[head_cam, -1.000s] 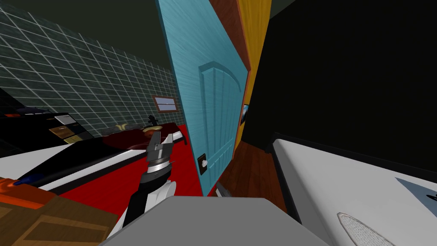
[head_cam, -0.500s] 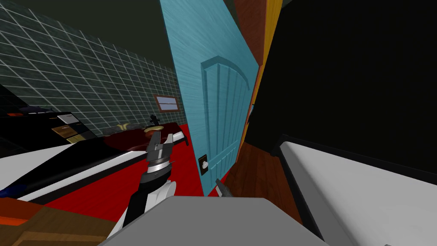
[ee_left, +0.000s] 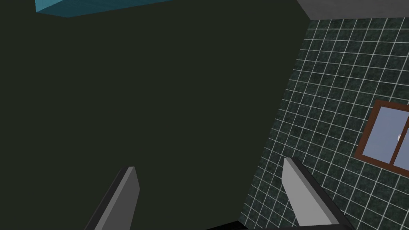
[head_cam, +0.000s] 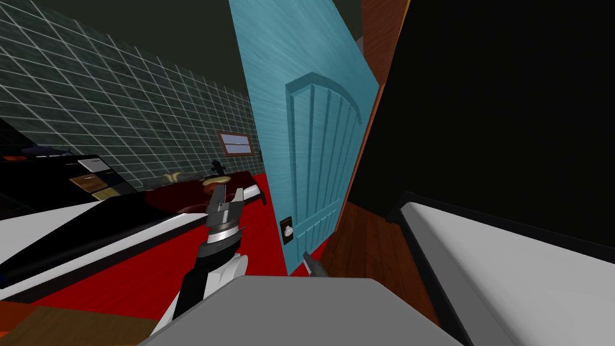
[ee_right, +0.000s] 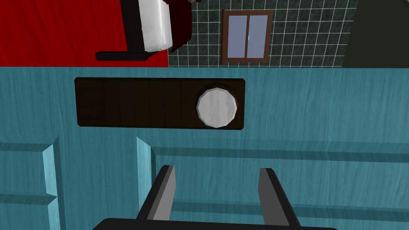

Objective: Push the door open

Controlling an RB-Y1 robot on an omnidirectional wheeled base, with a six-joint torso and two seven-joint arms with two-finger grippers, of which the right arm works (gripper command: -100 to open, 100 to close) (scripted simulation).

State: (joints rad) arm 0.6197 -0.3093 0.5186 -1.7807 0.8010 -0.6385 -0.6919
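Observation:
A teal panelled door [head_cam: 312, 150] stands ajar ahead of me, its free edge swung away. Low on it, a white round knob [head_cam: 287, 230] sits on a dark plate. In the right wrist view the door [ee_right: 319, 119] is close, with the knob [ee_right: 216, 108] and its plate [ee_right: 139, 102] just past my fingers. My right gripper [ee_right: 217, 195] is open and points at the door panel beside the plate; its tip [head_cam: 312, 264] shows at the door's foot. Whether it touches the door I cannot tell. My left gripper [head_cam: 227, 197] is raised to the left of the door, open and empty [ee_left: 211, 191].
A bed [head_cam: 90, 234] with a black frame lies left on a red floor [head_cam: 180, 270]. Behind it are a tiled wall and a small window [head_cam: 235, 144]. A white-topped piece [head_cam: 510, 270] stands close on my right, beneath a black area [head_cam: 510, 90]. Wood floor [head_cam: 366, 240] shows past the door.
The door has swung further away, its far edge now covering the orange wall beyond. My view has shifted too: the wooden furniture at bottom left has slid partly out. The left arm is unchanged.

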